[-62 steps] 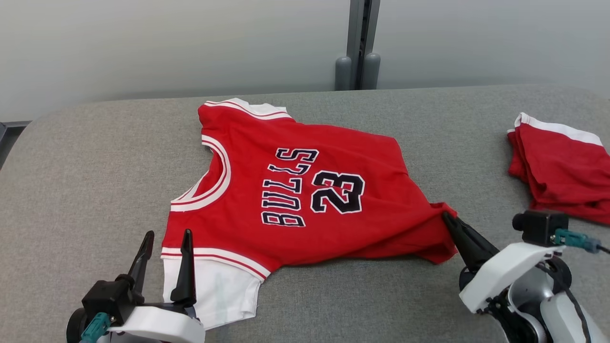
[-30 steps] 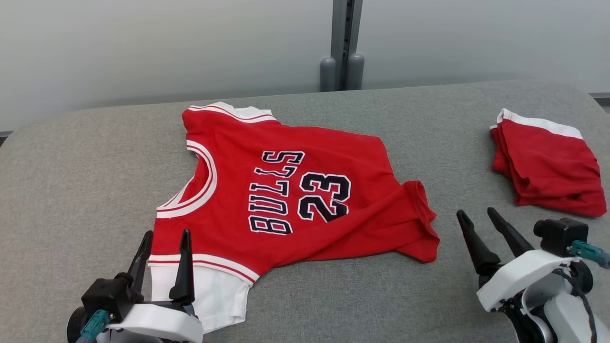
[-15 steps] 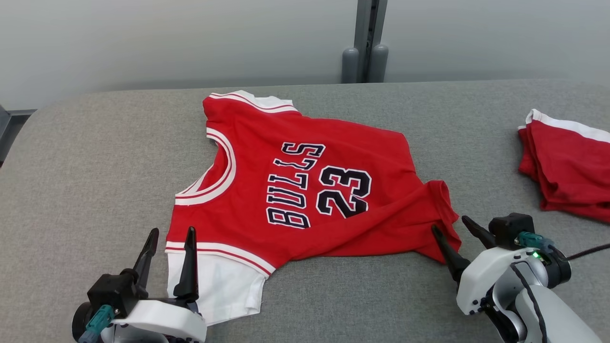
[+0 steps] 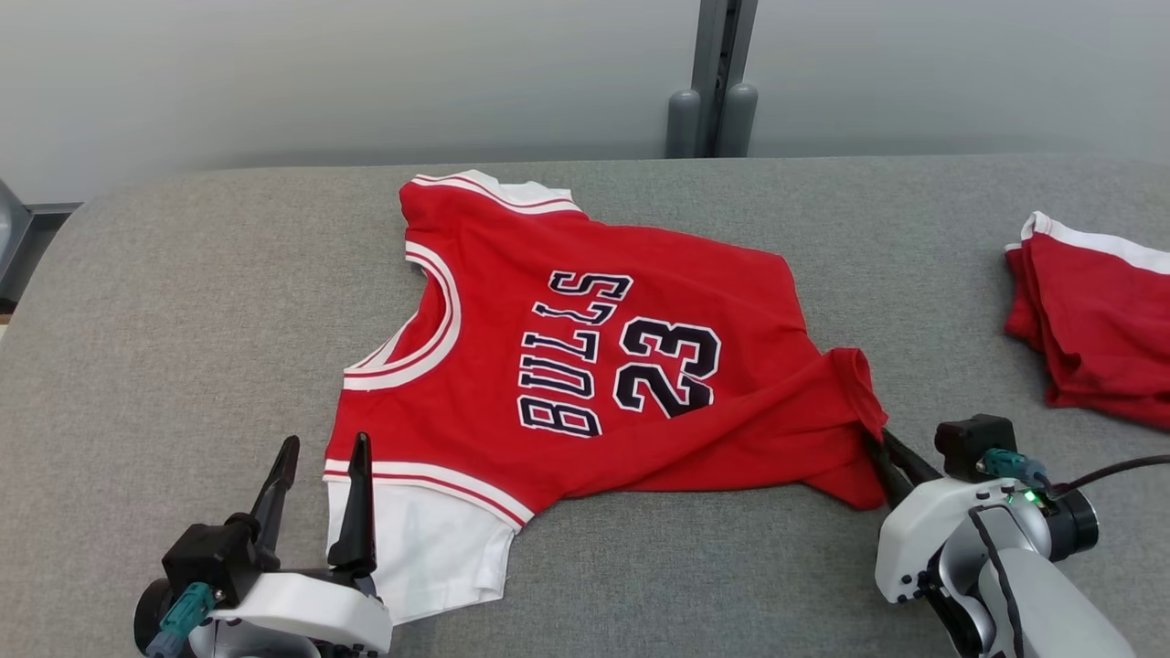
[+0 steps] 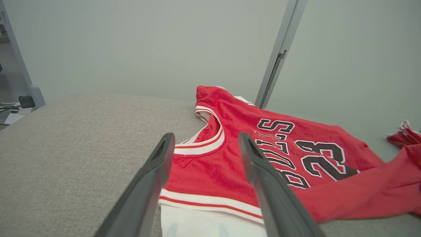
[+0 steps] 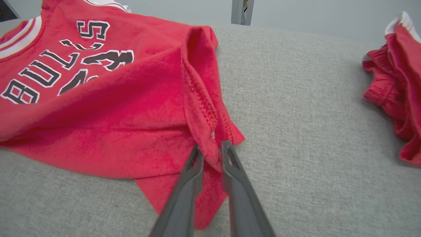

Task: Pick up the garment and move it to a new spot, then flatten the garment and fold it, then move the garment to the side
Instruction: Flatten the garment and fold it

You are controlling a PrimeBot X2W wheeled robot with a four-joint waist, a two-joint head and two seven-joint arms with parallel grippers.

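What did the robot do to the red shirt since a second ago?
The right pincer moved to the near corner of the red shirt and pinched its hem; before, it stood open beside it. The left pincer stayed open by the white sleeve.

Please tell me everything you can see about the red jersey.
The red jersey looks like soft knit, with white trim, white sleeves and dark "BULLS 23" print. It lies print up, wrinkled, on the grey surface, collar toward the robot's left. The right gripper is shut on its folded hem corner.
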